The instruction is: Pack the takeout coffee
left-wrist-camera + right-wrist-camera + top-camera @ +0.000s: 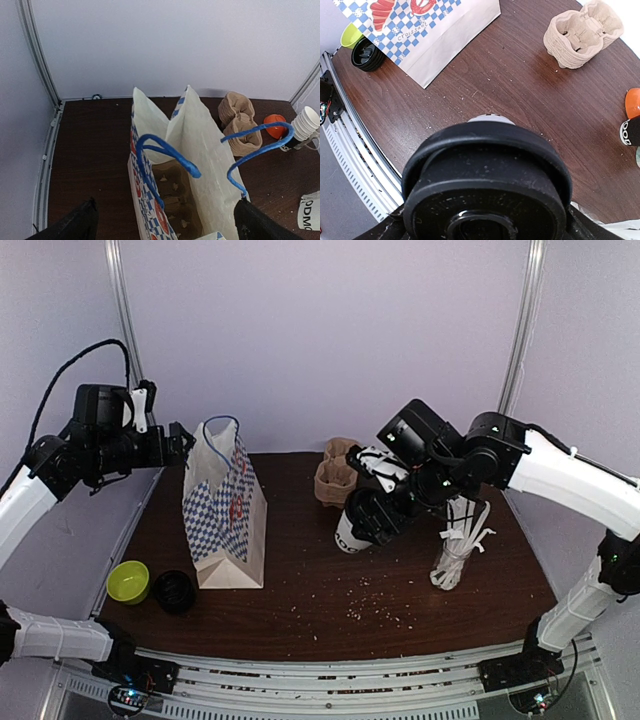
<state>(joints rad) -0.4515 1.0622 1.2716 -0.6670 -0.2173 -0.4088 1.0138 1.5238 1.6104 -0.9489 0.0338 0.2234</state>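
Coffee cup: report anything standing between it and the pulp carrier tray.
Nothing visible does. The coffee cup, gripped in the right hand, has only bare, crumb-dusted table between it and the carrier tray. The paper bag stands off to the left, the straw glass to the right.

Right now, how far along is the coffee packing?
Done: nothing yet; the carrier tray sits empty at the back, and the checked bag holds only a brown pulp carrier. In hand: the right fingers appear closed around the tilted coffee cup, while the left fingers stand wide open above the bag's mouth. Left: seating the cup in the tray, then presumably loading it into the bag.
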